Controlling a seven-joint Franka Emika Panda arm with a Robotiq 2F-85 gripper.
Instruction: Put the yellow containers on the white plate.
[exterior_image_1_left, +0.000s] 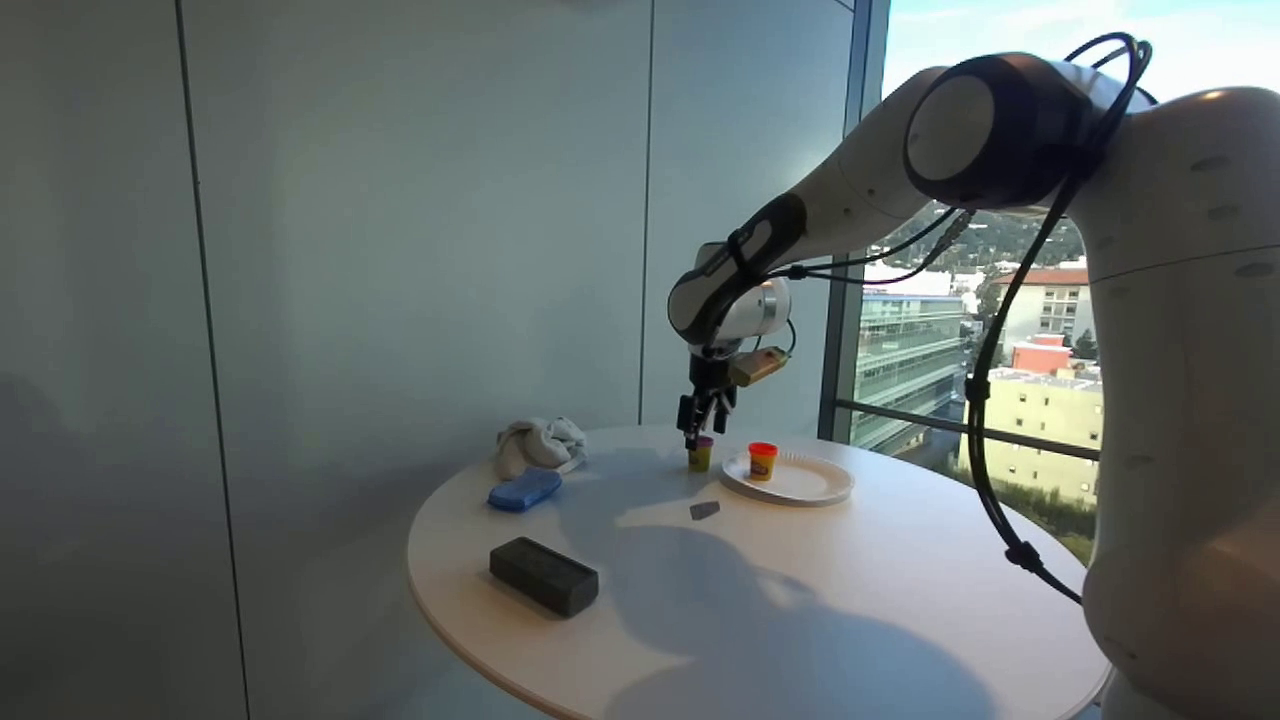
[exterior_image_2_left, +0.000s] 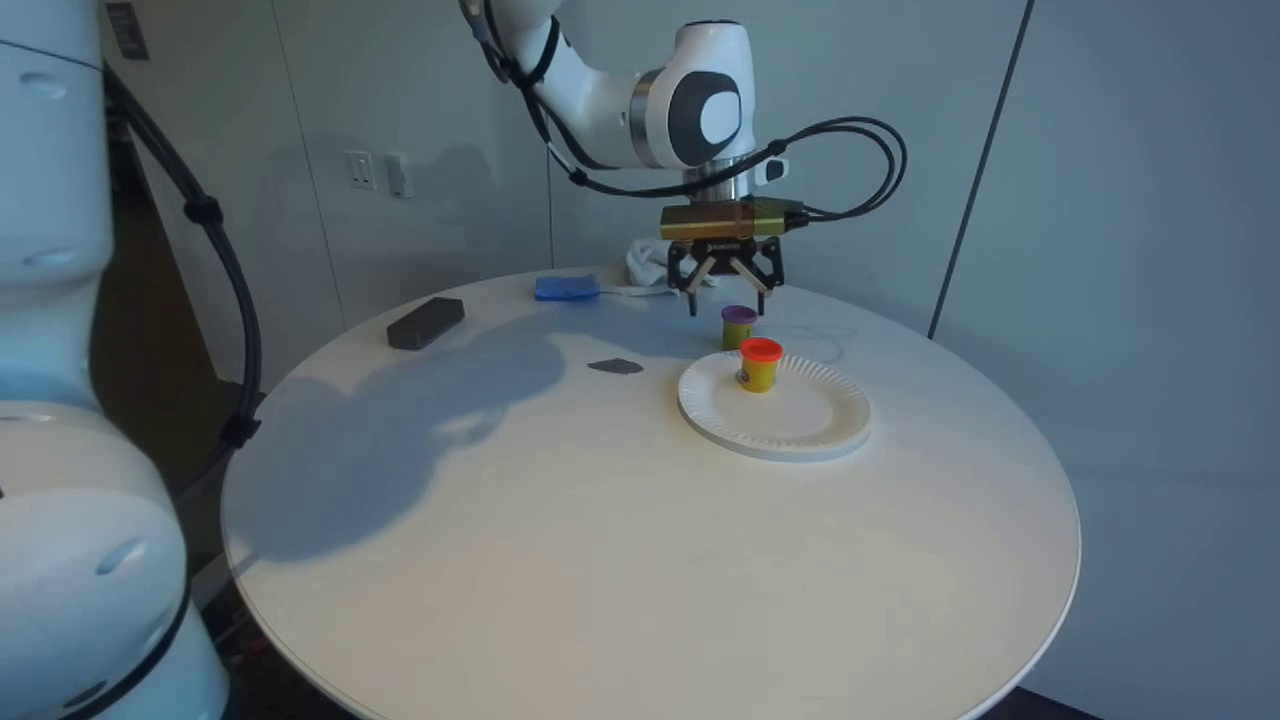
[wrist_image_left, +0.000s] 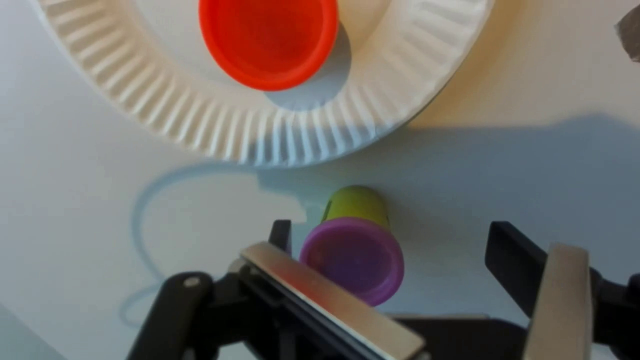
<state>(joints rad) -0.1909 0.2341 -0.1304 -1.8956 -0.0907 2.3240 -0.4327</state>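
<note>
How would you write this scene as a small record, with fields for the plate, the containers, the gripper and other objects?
Red-lidded container: upright on the white plate
Purple-lidded container: upright on the table, apart from the plate
White plate: on the table
Gripper: open, close to the purple-lidded container, holding nothing
Other objects: dark block, blue item, pale crumpled cloth, small gray piece
Progress: one container placed, one not yet

Round, pale table (exterior_image_2_left: 600, 560) beneath me, seen in both exterior views. Directly on its surface I note: a white plate (exterior_image_2_left: 812, 405); just beside it, an upright purple-lidded container (wrist_image_left: 352, 250); near the plate, a flat grey scrap (exterior_image_2_left: 616, 367); well apart, a dark oblong block (exterior_image_1_left: 543, 577); and, close together, a blue pad (exterior_image_1_left: 525, 490) and a crumpled pale cloth (exterior_image_1_left: 540, 447)
</note>
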